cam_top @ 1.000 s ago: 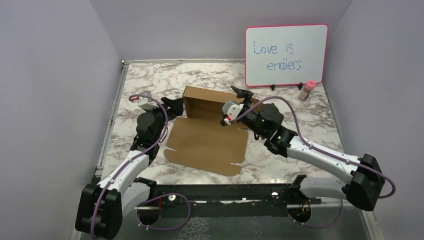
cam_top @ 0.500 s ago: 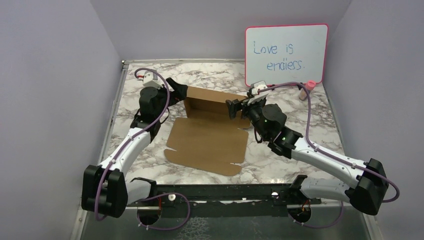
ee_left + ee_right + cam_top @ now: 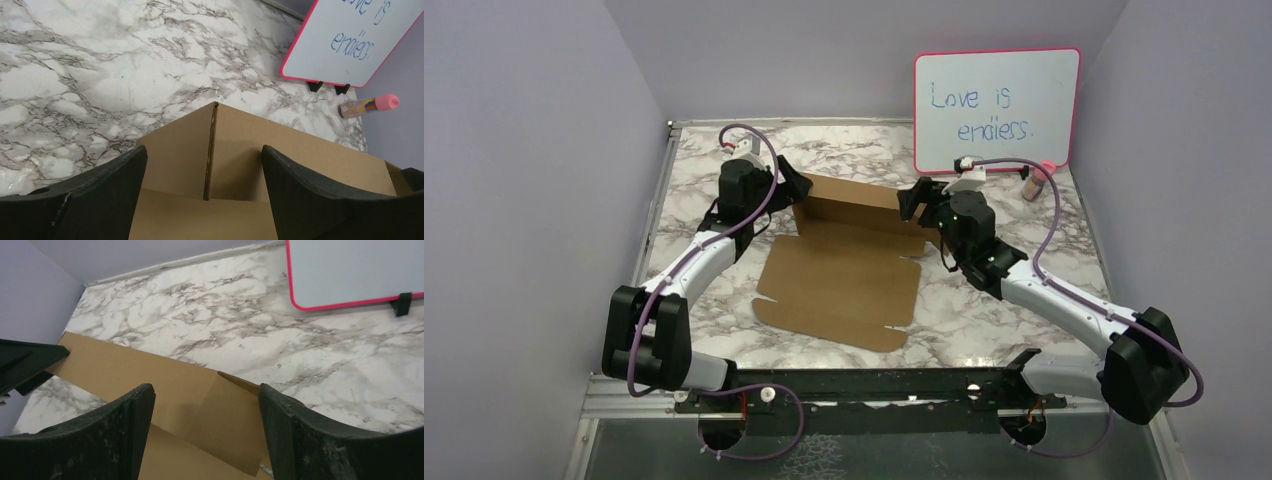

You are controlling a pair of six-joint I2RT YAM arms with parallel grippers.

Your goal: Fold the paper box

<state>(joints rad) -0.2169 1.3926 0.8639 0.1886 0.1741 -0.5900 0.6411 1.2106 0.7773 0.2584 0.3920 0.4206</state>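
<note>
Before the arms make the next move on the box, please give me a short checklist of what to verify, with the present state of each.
1. Left end effector open: ok, jaws apart astride the left back corner of the paper box.
2. Right end effector open: ok, jaws apart at the box's right back corner.
3. Back wall raised: ok.
4. Front panel folded up: not ok, it lies flat on the table.
5. Contact with the cardboard: cannot tell.
6. Whiteboard apart from the box: ok.
</note>
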